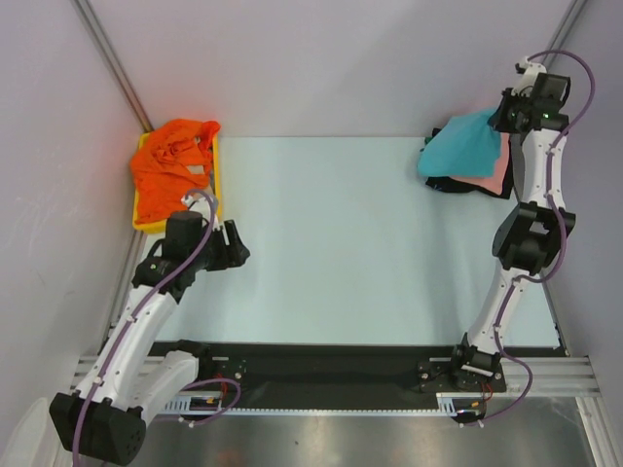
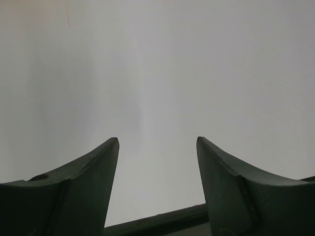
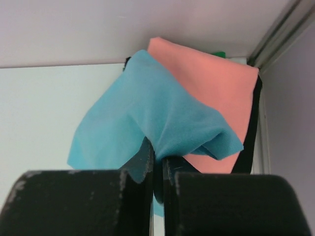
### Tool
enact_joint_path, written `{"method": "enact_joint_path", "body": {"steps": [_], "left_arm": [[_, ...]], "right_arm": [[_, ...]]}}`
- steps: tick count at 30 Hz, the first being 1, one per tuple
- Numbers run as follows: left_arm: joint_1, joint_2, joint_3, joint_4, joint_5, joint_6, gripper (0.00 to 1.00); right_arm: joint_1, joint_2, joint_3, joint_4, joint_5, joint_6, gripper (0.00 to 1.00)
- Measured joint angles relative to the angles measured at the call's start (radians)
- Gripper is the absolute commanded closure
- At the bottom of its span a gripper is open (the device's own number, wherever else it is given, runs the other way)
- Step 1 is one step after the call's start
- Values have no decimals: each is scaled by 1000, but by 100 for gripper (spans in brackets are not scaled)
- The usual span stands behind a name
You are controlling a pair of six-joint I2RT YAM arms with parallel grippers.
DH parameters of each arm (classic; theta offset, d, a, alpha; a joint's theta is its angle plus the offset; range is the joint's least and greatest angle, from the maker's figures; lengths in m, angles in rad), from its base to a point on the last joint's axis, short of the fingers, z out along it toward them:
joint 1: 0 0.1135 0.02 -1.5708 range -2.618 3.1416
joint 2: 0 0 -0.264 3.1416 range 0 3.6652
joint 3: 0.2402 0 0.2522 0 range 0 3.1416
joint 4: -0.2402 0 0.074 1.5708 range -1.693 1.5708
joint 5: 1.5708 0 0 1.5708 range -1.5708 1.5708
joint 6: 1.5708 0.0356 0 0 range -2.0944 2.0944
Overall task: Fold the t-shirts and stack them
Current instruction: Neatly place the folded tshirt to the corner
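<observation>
Turquoise shirt (image 3: 147, 113) at far right corner of table (image 1: 331, 243), one fold pinched in right hand (image 3: 157, 160), rest draping left of hand over pink shirt (image 3: 216, 83). Left hand (image 2: 157, 140) spread, empty, well apart, by orange shirts (image 1: 170, 165). Right arm farther out.

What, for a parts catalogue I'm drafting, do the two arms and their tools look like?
Both the left arm and the right arm have white links with bulky black joints, and a lilac cable loops along each. The left tool has dark matte fingers tapering to curved points. The right tool has blocky black fingers with greyish scuffs at one edge.
</observation>
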State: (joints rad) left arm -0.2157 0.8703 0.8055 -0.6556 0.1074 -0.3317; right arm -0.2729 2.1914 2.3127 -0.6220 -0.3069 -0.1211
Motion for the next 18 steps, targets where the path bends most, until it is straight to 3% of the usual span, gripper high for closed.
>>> {"method": "enact_joint_path", "body": {"steps": [14, 17, 18], "left_arm": [[0, 25, -5, 3, 2, 0, 31], [0, 26, -5, 3, 2, 0, 31], [0, 26, -5, 3, 3, 0, 31]], "right_arm": [[-135, 157, 5, 59, -2, 47, 98], [-139, 201, 5, 74, 21, 63, 77], [-138, 217, 5, 78, 31, 72, 57]]}}
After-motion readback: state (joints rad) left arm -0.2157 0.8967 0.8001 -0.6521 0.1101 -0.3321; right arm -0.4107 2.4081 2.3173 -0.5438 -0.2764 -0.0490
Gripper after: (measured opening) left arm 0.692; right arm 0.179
